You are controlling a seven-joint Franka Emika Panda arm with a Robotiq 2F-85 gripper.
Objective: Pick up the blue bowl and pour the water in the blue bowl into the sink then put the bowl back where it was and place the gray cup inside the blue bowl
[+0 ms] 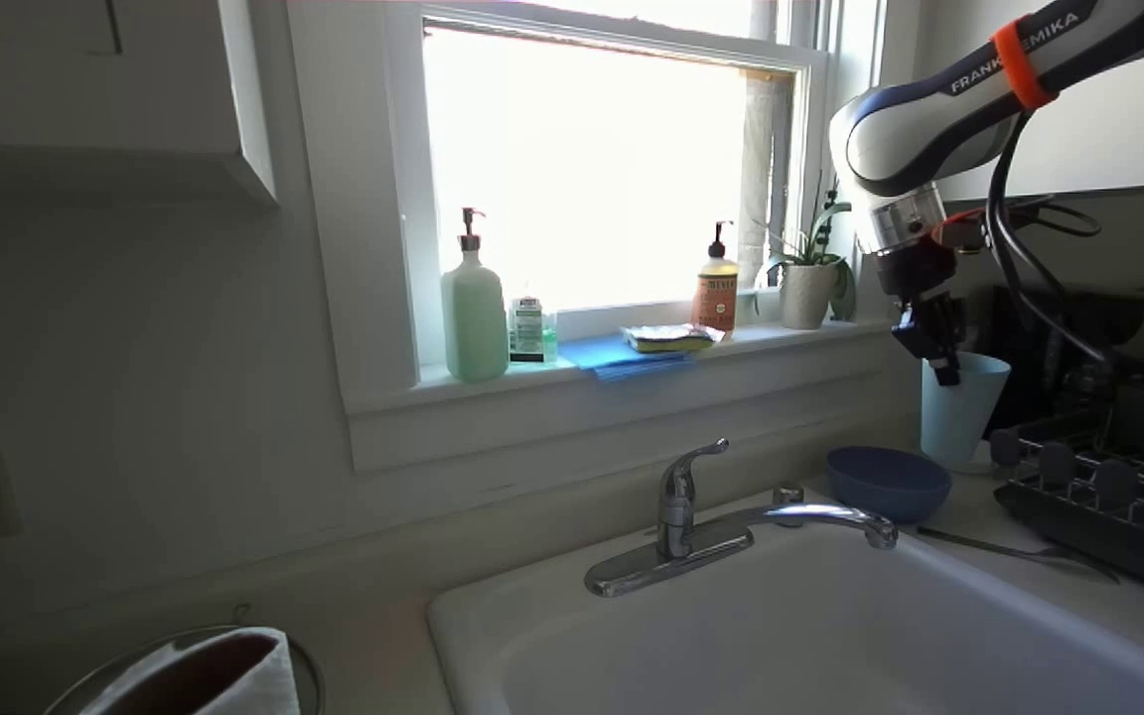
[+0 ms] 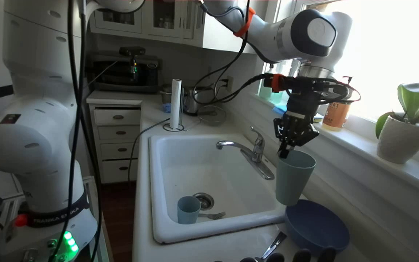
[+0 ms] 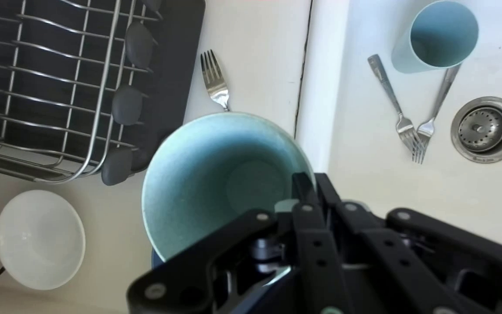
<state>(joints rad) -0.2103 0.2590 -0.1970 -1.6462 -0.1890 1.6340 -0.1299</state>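
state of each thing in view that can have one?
Gray cup: raised, mouth up, looks empty.
Gripper: shut on that cup's rim.
Blue bowl: upright on counter, cup not in it; contents unclear.
Sink: no pooled water visible.
Faucet: no stream visible.
Drain strainer: in its opening.
Sink cup: standing upright.
Sink forks: tines overlapping.
Sill bottles: upright.
Base lights: lit green.

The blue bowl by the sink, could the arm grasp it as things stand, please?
Probably not: the gripper is shut on a cup, which it would likely need to release before taking the bowl.
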